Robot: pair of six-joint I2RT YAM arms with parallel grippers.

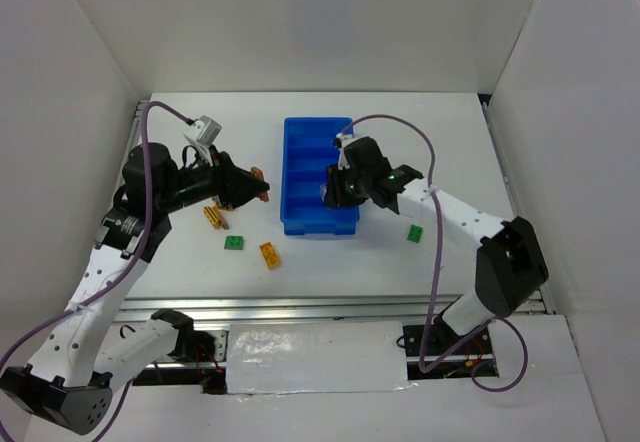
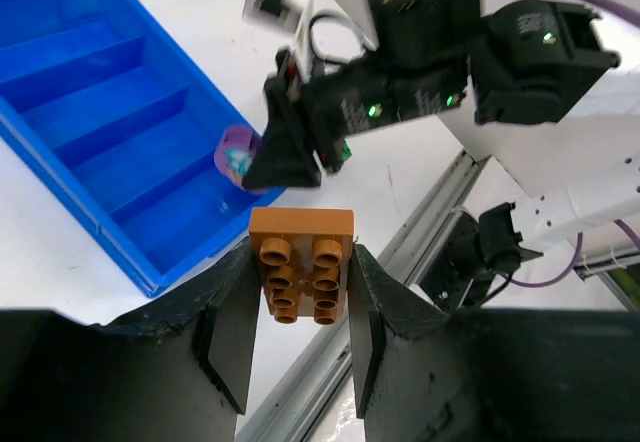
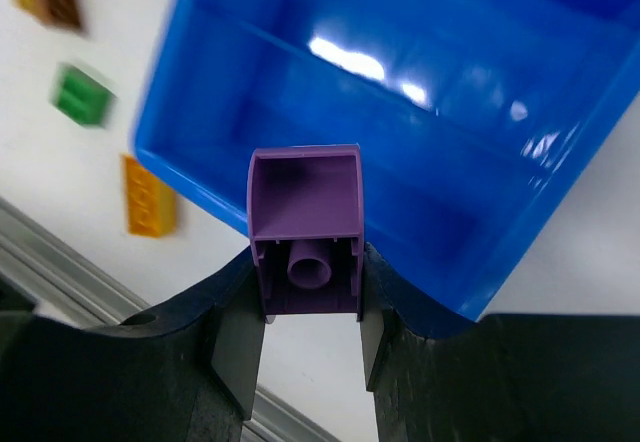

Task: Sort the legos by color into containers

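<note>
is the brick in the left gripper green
No, the left gripper is clamped on a brown studded brick, seen plainly between its fingers in the left wrist view.

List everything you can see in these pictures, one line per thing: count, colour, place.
tray: 1, bright blue, mid-table, split by crosswise dividers
green bricks: 2, green, on the table, one near-left of the tray, one right of it
orange-yellow brick: 1, orange-yellow, on the table before the tray's near-left corner
yellow and brown bricks: seemingly 2, side by side, left of the tray
brown brick: 1, brown, in the left gripper
purple brick: 1, purple, in the right gripper, above the tray's near end
table: 1, white
left gripper: 1, black, shut
right gripper: 1, black, shut
</note>
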